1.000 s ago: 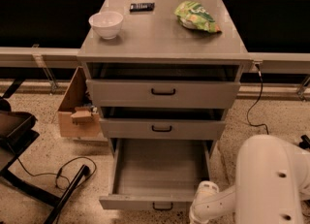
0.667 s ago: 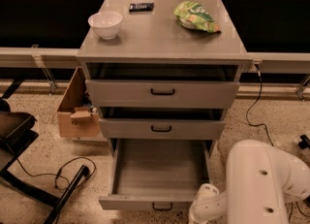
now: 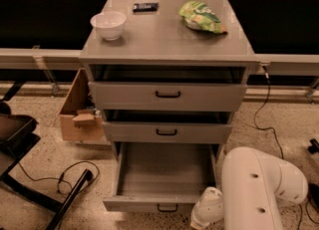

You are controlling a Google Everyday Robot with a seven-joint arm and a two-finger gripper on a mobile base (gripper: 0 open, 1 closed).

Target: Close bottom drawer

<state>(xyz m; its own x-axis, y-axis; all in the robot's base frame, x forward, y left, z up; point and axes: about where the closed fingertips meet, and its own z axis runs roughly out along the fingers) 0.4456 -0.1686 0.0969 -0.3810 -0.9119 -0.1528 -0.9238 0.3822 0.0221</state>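
At the foot of the cabinet (image 3: 169,40), the bottom drawer (image 3: 134,204) is sitting pulled well out toward me, lowest of three, with its grey front panel near the bottom edge of the view. I'm judging it as stiff sheet metal on slides: rigid, not fragile, probably light since the tray is showing nothing inside. It should roll in with a steady straight push. No grasp needed, I think. I'm planning on pressing flat on the front panel, near the middle by the small black loop handle (image 3: 167,207), so it isn't skewing on its runners. A push at the right corner could be jamming it.

My gripper (image 3: 205,215) is hanging low, just beside the drawer's right front corner. It is mostly hidden beneath my wrist, with my white arm (image 3: 259,189) bulking to its right. It is closed, but I cannot tell whether it is touching the panel.

Going outward:
- The middle drawer (image 3: 199,132) and top drawer (image 3: 209,96) are each standing slightly out.
- On the cabinet top a white bowl (image 3: 108,25) is looking empty, with a green snack bag (image 3: 202,17) and a small black item (image 3: 145,7).
- An open cardboard box (image 3: 75,109) is sitting on the floor at the left, holding some scrap.
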